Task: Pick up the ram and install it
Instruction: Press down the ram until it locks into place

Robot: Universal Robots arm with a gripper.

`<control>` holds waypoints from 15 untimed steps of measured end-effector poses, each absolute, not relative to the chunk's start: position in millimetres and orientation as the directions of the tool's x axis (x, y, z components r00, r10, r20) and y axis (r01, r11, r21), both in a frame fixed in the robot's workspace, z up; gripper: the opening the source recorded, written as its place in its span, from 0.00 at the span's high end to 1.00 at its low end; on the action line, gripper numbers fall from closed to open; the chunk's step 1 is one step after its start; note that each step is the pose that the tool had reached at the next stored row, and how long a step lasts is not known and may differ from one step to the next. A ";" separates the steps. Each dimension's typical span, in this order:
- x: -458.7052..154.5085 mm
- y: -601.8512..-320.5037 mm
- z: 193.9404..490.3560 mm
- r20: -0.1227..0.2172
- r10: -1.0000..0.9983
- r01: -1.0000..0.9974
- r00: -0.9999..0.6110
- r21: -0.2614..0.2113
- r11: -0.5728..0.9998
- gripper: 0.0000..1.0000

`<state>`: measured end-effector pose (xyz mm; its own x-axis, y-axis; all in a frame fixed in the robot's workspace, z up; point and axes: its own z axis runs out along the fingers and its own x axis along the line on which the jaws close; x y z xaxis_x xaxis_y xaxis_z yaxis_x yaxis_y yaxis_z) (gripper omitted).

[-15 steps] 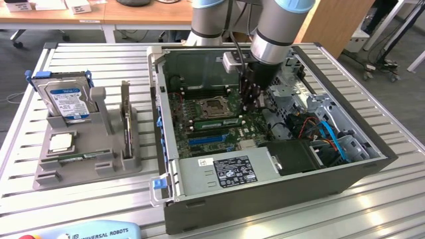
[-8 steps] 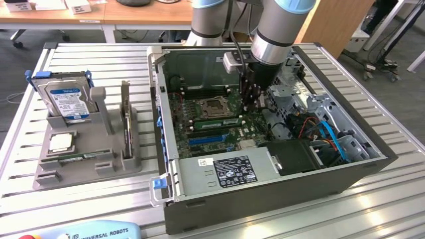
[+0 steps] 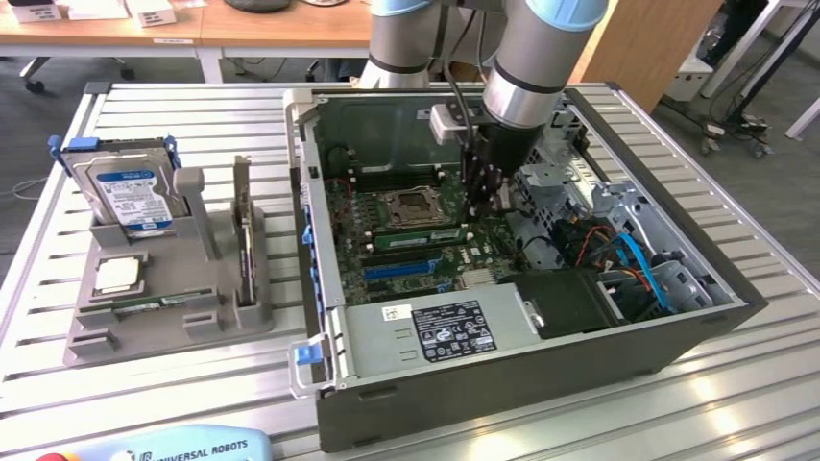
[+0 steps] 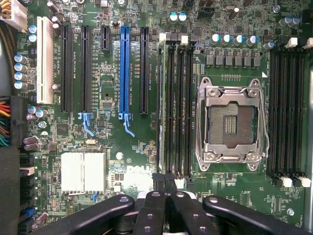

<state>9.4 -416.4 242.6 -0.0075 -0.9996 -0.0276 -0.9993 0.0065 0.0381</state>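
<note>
the gripper (image 3: 489, 197) is closed, fingers pressed together with nothing clamped, low inside the open computer case (image 3: 384, 384) over the memory slots (image 4: 177, 107) beside the cpu socket (image 4: 232, 122). the ram (image 3: 413, 236) seems already seated there, probably pressed home.

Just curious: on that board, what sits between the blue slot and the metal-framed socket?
In the wrist view: one black slot and a bank of memory slots.
</note>
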 end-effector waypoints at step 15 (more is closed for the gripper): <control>9.4 -416.4 238.6 -0.028 -1.000 -0.999 -0.007 0.038 0.006 0.90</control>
